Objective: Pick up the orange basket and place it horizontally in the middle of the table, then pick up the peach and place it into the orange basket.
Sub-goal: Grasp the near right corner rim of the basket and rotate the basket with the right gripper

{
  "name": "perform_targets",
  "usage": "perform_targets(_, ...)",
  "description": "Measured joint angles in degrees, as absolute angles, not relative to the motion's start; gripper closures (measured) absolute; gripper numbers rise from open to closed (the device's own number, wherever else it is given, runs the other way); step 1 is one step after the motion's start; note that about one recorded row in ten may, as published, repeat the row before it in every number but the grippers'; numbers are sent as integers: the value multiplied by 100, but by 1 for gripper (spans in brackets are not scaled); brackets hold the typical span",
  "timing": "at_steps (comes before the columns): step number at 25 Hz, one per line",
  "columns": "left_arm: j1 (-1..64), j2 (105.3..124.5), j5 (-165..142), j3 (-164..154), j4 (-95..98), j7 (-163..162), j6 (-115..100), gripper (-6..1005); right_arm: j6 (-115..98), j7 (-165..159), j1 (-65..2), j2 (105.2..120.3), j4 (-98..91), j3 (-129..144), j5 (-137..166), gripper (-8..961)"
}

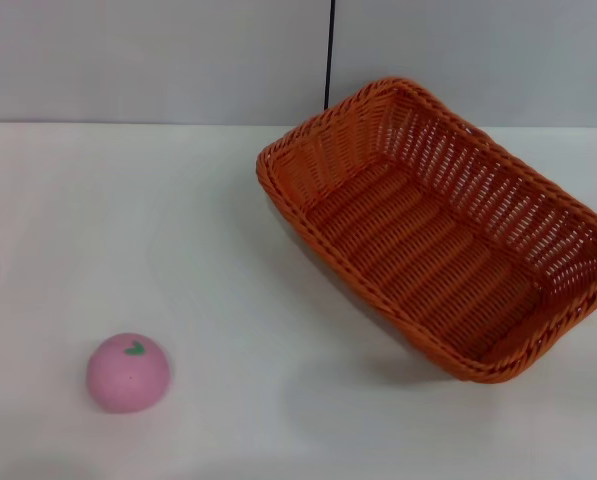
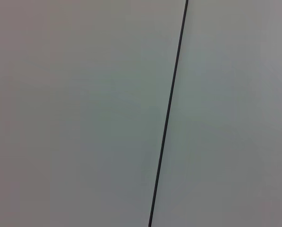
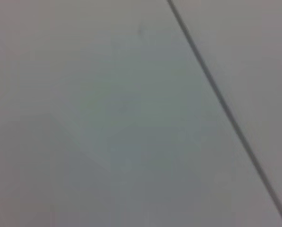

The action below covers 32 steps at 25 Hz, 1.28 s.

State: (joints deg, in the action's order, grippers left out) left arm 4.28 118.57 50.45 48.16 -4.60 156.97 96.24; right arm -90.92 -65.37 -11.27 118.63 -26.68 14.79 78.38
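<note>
- Because neither arm appears in the head view and both wrist views show only a plain grey wall with a dark seam, the state of the left gripper and the right gripper cannot be told; both appear parked clear of the work.
- Location: the bright orange rectangular woven wicker basket rests on the wide white flat tabletop, toward the robot's right and far side, set diagonally. No step of the task looks done.
- Location: the small round pink toy peach with a green leaf mark sits near the front on the robot's left, well apart from the basket.
- Handling, basket: judged light and fairly stiff, with some give in the open weave. The braided rim offers a firm, textured edge; pinch it across the wall at the middle of a long side to limit tipping. Expect it to swing when held at one edge.
- Handling, peach: judged light, smooth and matte. Being round, it may roll or slip; close across its widest part from above.
- Hidden or unclear: the basket's far right corner meets the picture edge; its underside and outer near wall lie in shadow. The peach's contact patch is not visible, nor is its hardness.
</note>
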Motion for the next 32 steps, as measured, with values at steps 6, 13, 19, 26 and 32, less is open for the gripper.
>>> perform_targets(6,466,11856,5045,4816,-486,15697,9625,172,-9222,-9636,-1297,11753,-5392,1498,9814,425)
perform_targets(13,486,11860,5041,4816,-500,15697,9624,174,-10234,-12055,-2301,11258,-6857,1832,12148,434)
perform_targets(19,430,11869,5036,4696,-524,15697,9635,175,-10447,-12945,-3166,11054,-6831,2551,13699,442)
perform_targets(26,342,11882,5036,4656,-528,15689,9641,177,-9943,-13246,-3549,11229,-6625,3434,14044,451)
perform_targets(32,337,11883,5036,4658,-536,15685,9679,179,-9251,-13264,-3831,11291,-5851,3977,14068,459)
